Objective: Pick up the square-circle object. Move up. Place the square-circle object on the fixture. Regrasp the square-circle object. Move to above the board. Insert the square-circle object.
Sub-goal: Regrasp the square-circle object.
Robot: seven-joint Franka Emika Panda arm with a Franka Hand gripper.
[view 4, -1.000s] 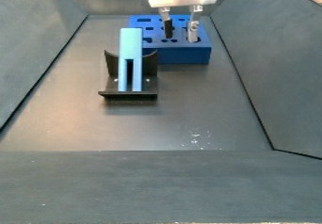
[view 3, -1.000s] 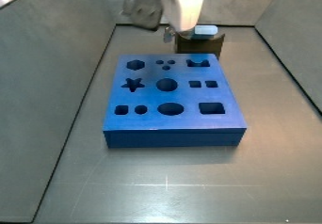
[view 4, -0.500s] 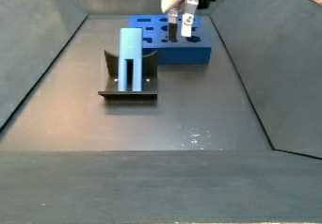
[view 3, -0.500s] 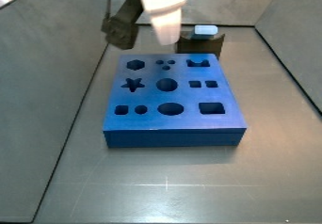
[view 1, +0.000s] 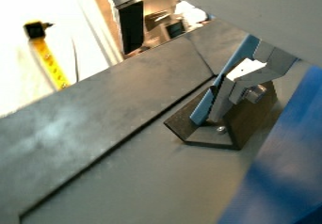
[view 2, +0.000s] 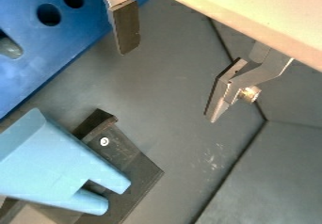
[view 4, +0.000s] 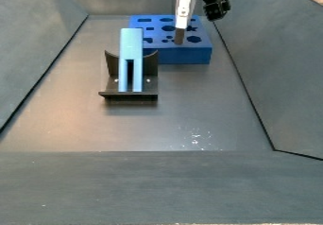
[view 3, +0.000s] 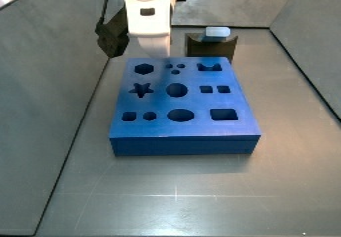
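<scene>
The square-circle object (view 4: 132,54), a pale blue-grey peg, stands upright in the dark fixture (view 4: 128,85), apart from my gripper; both wrist views show the peg (view 2: 51,162) (view 1: 234,77) on the fixture (view 2: 126,157). My gripper (view 2: 174,63) is open, with only bare floor between its fingers (view 2: 122,25). In both side views the gripper (view 4: 184,30) (view 3: 144,42) hangs over the end of the blue board (view 3: 180,107) nearer the fixture, to one side of the fixture (view 3: 213,44). The board (view 4: 177,42) has dark holes of many shapes.
Grey sloping walls (view 4: 44,59) enclose the dark floor (view 4: 190,115) on both sides. The board lies directly behind the fixture in a side view. A yellow-marked post (view 1: 48,54) and clutter show beyond the wall in a wrist view.
The gripper has turned about its wrist, still over the board's end nearer the fixture. The peg stays standing in the fixture.
</scene>
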